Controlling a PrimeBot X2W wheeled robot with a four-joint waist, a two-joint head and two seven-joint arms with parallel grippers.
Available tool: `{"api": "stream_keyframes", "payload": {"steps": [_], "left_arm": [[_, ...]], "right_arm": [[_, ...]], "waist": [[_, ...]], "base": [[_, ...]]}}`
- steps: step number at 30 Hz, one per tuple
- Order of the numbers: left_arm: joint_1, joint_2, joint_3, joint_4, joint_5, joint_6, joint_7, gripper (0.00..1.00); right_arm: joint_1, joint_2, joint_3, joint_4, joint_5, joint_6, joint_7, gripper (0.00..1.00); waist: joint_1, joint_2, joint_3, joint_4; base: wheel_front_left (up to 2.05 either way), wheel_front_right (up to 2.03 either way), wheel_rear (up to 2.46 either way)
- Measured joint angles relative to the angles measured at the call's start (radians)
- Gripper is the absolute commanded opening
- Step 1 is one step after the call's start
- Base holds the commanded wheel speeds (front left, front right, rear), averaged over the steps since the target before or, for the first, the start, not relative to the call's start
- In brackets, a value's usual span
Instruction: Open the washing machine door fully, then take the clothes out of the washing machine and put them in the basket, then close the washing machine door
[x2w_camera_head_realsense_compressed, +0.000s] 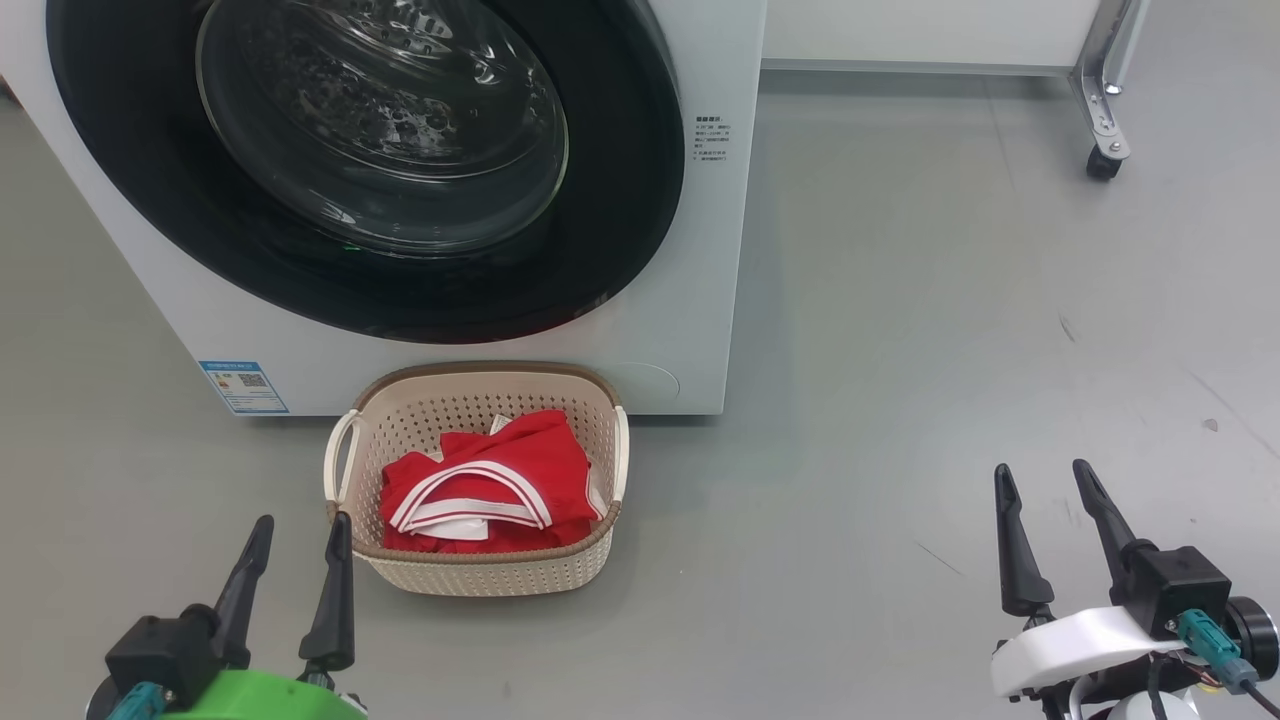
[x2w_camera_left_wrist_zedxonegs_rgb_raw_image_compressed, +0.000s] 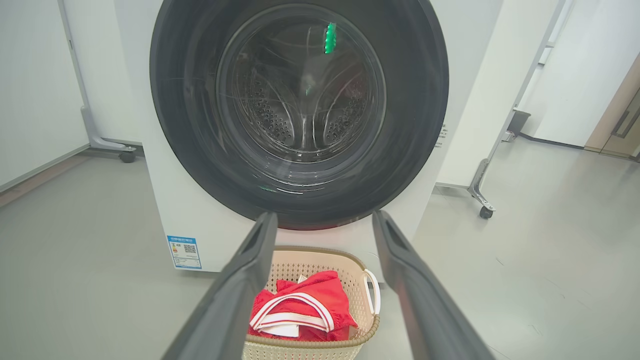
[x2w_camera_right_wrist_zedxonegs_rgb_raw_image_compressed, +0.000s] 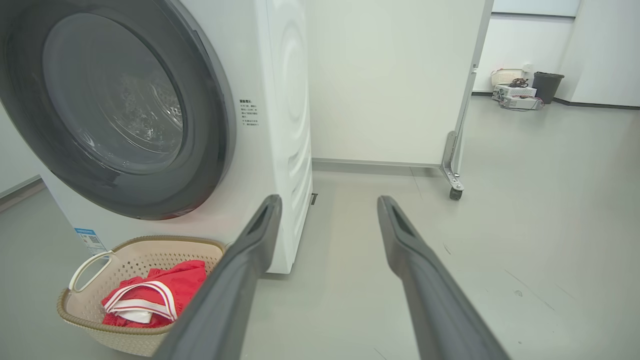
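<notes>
Behind the basket (x2w_camera_head_realsense_compressed: 480, 575) of red clothes (x2w_camera_head_realsense_compressed: 500, 480) the washing machine door (x2w_camera_head_realsense_compressed: 625, 200) sits shut — my left gripper (x2w_camera_head_realsense_compressed: 303, 520) just beside the basket, my right gripper (x2w_camera_head_realsense_compressed: 1040, 468) well apart — both spread wide, empty.

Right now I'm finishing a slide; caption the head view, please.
Washing machine door shut, clothes in the basket; left gripper and right gripper open, holding nothing.
</notes>
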Motion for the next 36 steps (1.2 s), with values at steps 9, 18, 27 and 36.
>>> {"api": "stream_keyframes", "payload": {"steps": [9,18,27,36], "left_arm": [[0.009,0.002,-0.014,0.002,-0.002,0.0,0.0,1.0],[0.01,0.006,-0.027,0.016,0.0,0.0,0.0,1.0],[0.01,0.006,-0.031,0.015,-0.003,0.0,0.0,1.0],[0.01,0.006,-0.023,0.013,-0.011,0.0,0.0,1.0]], "right_arm": [[0.001,0.0,-0.009,-0.009,-0.007,0.0,0.0,1.0],[0.006,0.004,-0.011,-0.011,-0.008,0.001,0.0,1.0],[0.007,0.009,-0.017,-0.011,-0.008,0.008,0.0,1.0],[0.009,0.012,-0.021,-0.012,-0.008,0.008,0.0,1.0]], "waist": [[0.0,0.0,0.003,-0.003],[0.0,0.0,0.008,-0.005],[0.0,0.0,0.006,-0.003],[0.0,0.0,0.009,-0.001]], "base": [[0.0,0.0,0.0],[0.0,0.0,0.0],[0.0,0.0,0.0],[0.0,0.0,0.0]]}}
